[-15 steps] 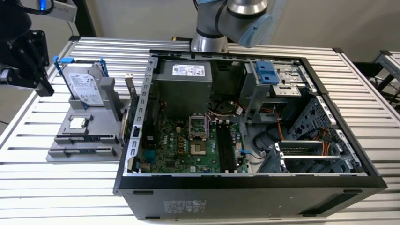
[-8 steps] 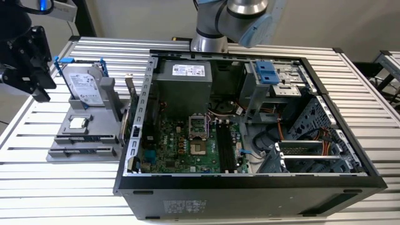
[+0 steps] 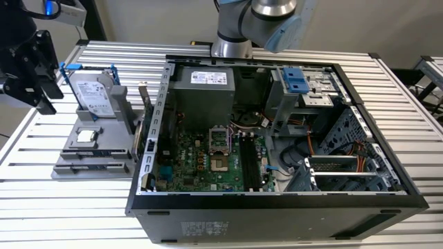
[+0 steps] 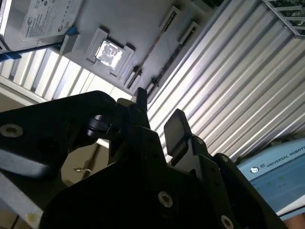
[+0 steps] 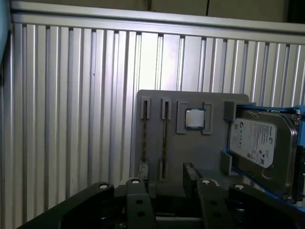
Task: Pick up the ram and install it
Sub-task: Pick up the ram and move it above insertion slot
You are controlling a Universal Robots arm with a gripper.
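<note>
Dark, thin ram [image 5: 164,143]: stands on edge in a slot of grey holder [image 5: 190,152], on ribbed table [image 5: 71,119]. Same holder: chip [image 5: 194,118], drive [image 5: 255,143]. Gripper [image 5: 163,179]: jaws parted, empty, clear of ram in both wrist views. Exterior view adds open case [image 3: 277,207] just beside holder, on that view's right.

slatted table [image 3: 69,207], computer case [image 3: 277,220], grey holder [image 3: 83,170]

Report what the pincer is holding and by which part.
Nothing. The pincer is open and empty; the ram sits in its grey holder.
</note>
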